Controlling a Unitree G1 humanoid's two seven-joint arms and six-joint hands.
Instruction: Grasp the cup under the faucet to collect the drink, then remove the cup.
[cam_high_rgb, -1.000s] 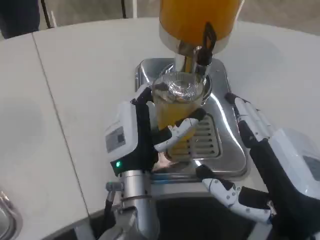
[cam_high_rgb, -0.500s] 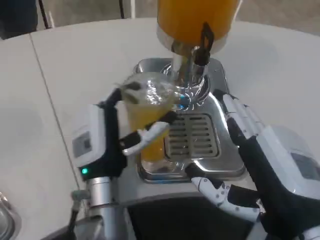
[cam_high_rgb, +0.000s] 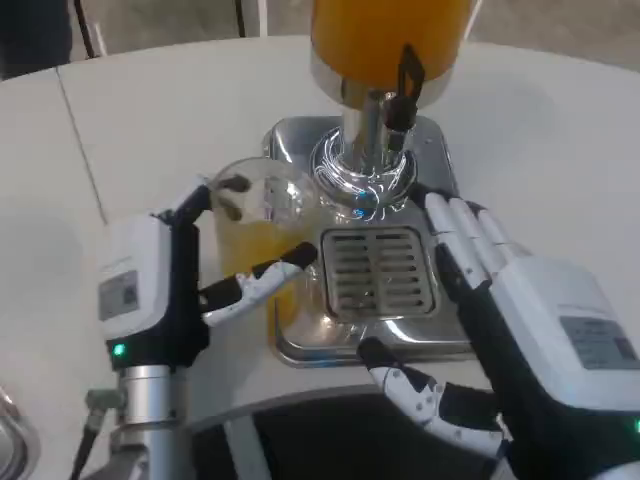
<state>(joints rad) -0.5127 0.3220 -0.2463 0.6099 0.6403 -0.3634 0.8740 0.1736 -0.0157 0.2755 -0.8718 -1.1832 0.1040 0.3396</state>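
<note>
A clear plastic cup (cam_high_rgb: 262, 232) holding orange drink sits in my left hand (cam_high_rgb: 175, 285), whose fingers wrap its sides. The cup is left of the drip grate (cam_high_rgb: 377, 270), over the left edge of the shiny steel base (cam_high_rgb: 300, 345). The faucet (cam_high_rgb: 385, 105) with its black lever hangs from the orange drink dispenser (cam_high_rgb: 385, 40) at the top centre, with nothing under it. My right hand (cam_high_rgb: 500, 330) is open beside the base's right side, fingers spread and pointing toward the dispenser, thumb in front of the base.
The white table (cam_high_rgb: 180, 120) stretches around the dispenser, with a seam running down its left part. A metal object (cam_high_rgb: 10, 430) peeks in at the bottom left corner.
My left hand has carried the filled cup leftward, from under the faucet to beyond the grate. My right hand has stayed open beside the base, moving slightly to the left.
</note>
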